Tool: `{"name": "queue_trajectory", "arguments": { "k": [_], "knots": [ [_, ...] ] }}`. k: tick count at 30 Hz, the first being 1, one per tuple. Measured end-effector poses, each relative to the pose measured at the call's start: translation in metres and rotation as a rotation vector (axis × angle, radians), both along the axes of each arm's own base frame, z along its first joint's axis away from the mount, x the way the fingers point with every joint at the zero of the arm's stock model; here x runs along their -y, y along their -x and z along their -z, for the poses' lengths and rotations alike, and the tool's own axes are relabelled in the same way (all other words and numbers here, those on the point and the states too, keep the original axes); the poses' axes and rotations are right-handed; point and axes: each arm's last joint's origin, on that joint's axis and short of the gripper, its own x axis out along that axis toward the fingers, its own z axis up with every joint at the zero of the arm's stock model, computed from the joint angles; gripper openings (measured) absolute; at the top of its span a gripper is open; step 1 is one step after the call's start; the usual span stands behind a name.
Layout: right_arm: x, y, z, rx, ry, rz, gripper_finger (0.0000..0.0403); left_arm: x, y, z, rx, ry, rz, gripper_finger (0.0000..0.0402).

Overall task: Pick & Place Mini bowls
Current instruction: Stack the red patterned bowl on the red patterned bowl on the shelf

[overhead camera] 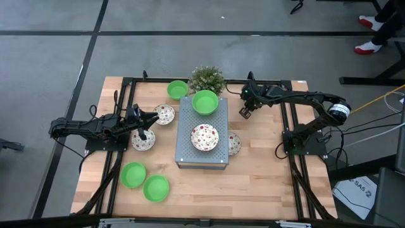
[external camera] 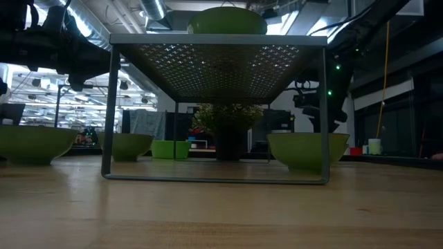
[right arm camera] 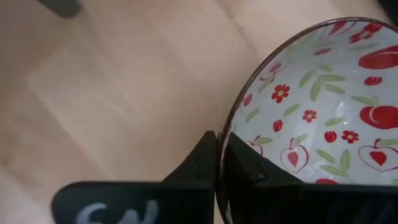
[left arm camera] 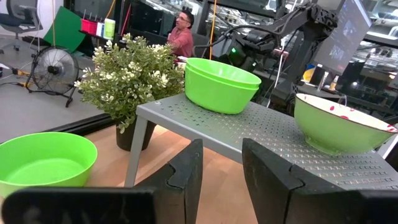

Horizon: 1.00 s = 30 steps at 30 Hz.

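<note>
A robotics lab in a large industrial hall: a wooden desk (overhead camera: 253, 183) framed with black rails stands on a grey concrete floor (overhead camera: 50, 57) marked with dark lines. Beyond it are ceiling strip lights (external camera: 156, 8), a floor fan (left arm camera: 53, 68), monitors (left arm camera: 345, 31), cables, and a seated person (left arm camera: 183, 34).

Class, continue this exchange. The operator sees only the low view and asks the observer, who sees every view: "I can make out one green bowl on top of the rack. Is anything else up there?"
Observer: Yes. A white patterned bowl also stands on the rack, at the end away from the plant.
Operator: Is the right gripper holding anything?
Observer: The right gripper is shut on nothing, beside a fruit-printed bowl.
Operator: And the left one?
Observer: The left gripper is open and empty, facing the rack.
</note>
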Motion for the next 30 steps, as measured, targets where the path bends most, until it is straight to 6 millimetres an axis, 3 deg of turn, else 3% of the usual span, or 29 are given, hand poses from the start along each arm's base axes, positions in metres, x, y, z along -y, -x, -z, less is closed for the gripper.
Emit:
{"name": "queue_trajectory", "arguments": {
  "k": [18, 30],
  "knots": [
    [0.006, -0.012, -0.063, 0.041, -0.006, -0.015, 0.0013, 0.000, 0.000, 0.000, 0.000, 0.000, 0.000, 0.0107],
    [-0.017, 0.021, -0.152, 0.347, 0.154, 0.011, 0.0013, 0.000, 0.000, 0.000, 0.000, 0.000, 0.000, 0.0107]
  ]
}}
